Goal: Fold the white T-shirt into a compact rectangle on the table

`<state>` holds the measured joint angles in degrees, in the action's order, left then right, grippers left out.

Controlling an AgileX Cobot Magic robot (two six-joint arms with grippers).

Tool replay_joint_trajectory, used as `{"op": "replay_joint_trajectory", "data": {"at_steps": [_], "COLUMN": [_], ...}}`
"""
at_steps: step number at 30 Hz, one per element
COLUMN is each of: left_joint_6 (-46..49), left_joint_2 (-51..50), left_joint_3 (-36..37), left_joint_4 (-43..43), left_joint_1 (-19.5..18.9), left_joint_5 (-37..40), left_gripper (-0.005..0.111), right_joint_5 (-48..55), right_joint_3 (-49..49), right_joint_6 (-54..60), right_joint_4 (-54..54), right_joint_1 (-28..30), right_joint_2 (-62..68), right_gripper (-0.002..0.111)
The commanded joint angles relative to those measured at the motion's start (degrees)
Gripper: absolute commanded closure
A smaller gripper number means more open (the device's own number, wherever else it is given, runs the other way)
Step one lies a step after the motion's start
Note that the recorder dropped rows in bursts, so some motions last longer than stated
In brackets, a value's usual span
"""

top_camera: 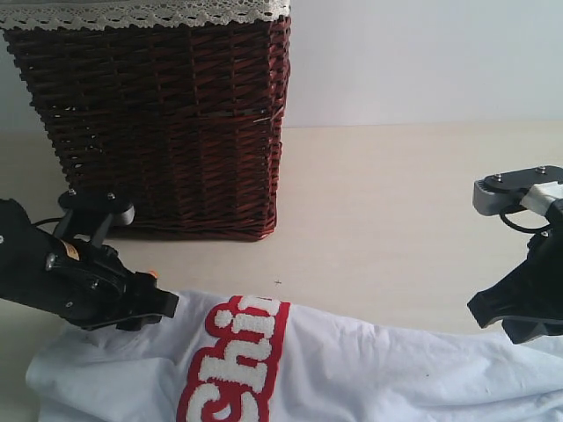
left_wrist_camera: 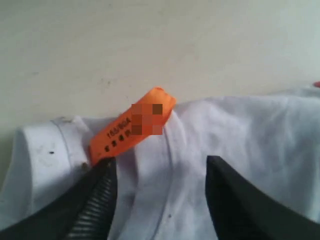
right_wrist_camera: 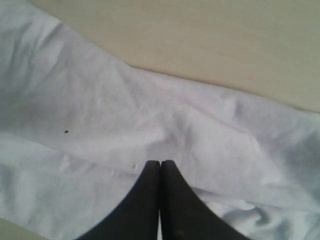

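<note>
The white T-shirt lies rumpled on the surface, lettering up, no rectangle yet; most folding looks left to do. The left gripper has its jaws apart over the collar by the orange tag; the right gripper has them pressed together over the cloth

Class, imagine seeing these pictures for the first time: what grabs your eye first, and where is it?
The bright orange neck tag stands out most, sticking up from the collar of the white T-shirt, close by the open left gripper. Next come the red-edged lettering across the shirt and the dark wicker basket standing on the table behind it.
</note>
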<state>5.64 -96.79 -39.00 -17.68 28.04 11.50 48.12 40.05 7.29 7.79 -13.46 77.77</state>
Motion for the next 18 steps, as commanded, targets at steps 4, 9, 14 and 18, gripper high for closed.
{"op": "replay_joint_trajectory", "data": {"at_steps": [4,9,14,18], "left_joint_6": [1.48,1.63,5.76,9.21], "left_joint_2": [-3.48,-3.37,-2.89,-2.89], "left_joint_3": [-0.29,-2.11,-3.12,-3.12], "left_joint_4": [-0.92,-1.67,-5.60,-8.05], "left_joint_1": [-0.05,0.07,0.07,0.07], "left_joint_5": [-4.51,-0.98,0.27,0.17], "left_gripper": [0.054,0.063,0.100,0.107], "right_joint_5": [-0.40,-0.82,-1.20,-1.20], "right_joint_3": [0.31,0.31,0.31,0.31], "right_joint_6": [0.56,0.56,0.56,0.56], "right_joint_4": [0.06,0.06,0.06,0.06], "right_joint_1": [0.13,0.13,0.13,0.13], "right_joint_2": [-0.38,-0.38,-0.38,-0.38], "right_gripper": [0.108,0.108,0.108,0.108]}}
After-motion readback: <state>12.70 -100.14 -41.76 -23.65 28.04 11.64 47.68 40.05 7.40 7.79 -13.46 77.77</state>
